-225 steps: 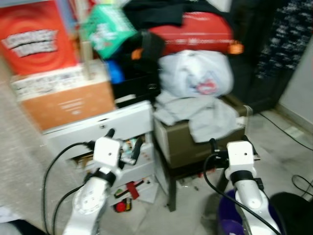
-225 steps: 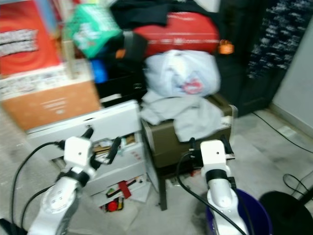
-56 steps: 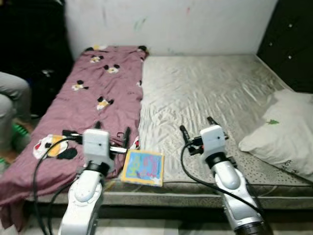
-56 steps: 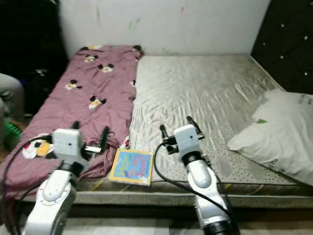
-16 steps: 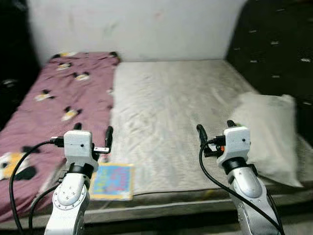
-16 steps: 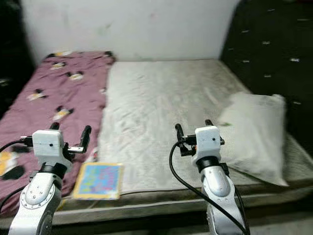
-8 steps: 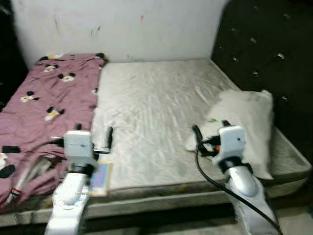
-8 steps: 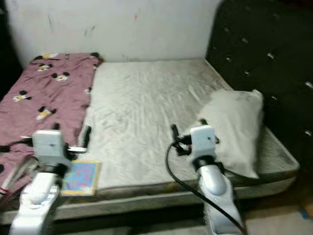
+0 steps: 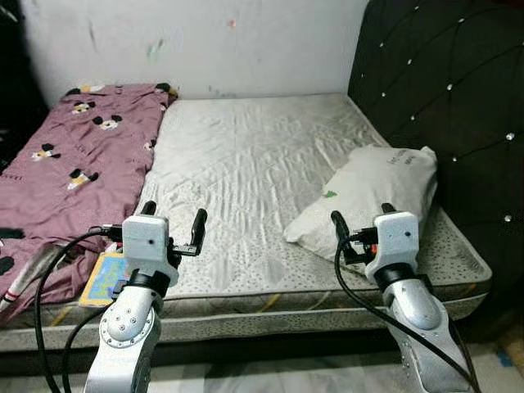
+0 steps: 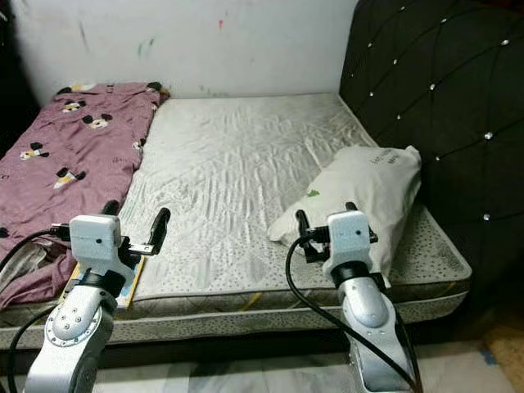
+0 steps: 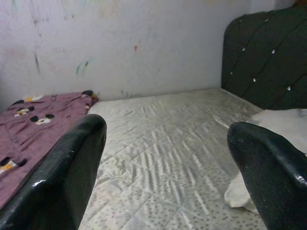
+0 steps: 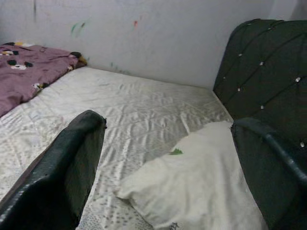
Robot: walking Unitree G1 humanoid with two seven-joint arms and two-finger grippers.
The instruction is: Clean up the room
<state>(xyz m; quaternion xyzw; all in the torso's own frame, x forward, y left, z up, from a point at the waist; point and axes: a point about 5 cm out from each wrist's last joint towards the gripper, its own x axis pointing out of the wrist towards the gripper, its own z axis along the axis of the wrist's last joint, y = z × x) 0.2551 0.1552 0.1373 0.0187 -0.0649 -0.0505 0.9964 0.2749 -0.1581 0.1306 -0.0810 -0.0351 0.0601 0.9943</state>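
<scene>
**A:** Quilted grey fabric with a diamond stitch covers the mattress (image 9: 246, 172) in the left eye view. What lies on it?

**B:** A soft white pillow (image 9: 372, 196), plump and creased, on the right side against the black tufted headboard (image 9: 442, 98) with its shiny studs. On the left lies a mauve sheet (image 9: 61, 164) printed with cartoon mice, rumpled at its near end. A flat, bright picture book (image 9: 105, 277) sits at the near left edge of the bed.

**A:** And the grippers?

**B:** The left gripper (image 9: 174, 225) hovers over the near edge beside the book, fingers spread wide, holding nothing. The right gripper (image 9: 360, 223) hangs just before the pillow's near end, also spread and empty.

**A:** Does the right eye view add anything?

**B:** The book (image 10: 124, 282) shows tucked partly behind the left arm, and the pillow (image 10: 360, 192) carries a small green mark.

**A:** The left wrist view?

**B:** Two glossy black fingers (image 11: 62, 172) stand far apart, framing the mattress and a scuffed white wall (image 11: 120, 43).

**A:** The right wrist view?

**B:** Its fingers (image 12: 67, 167) are equally wide, with the pillow (image 12: 201, 182) lying between them, untouched.

**A:** What differs from half a second ago?

**B:** The picture is sharper and has swung slightly right. The pillow now sits closer to the middle, and both arms remain raised and empty.
</scene>
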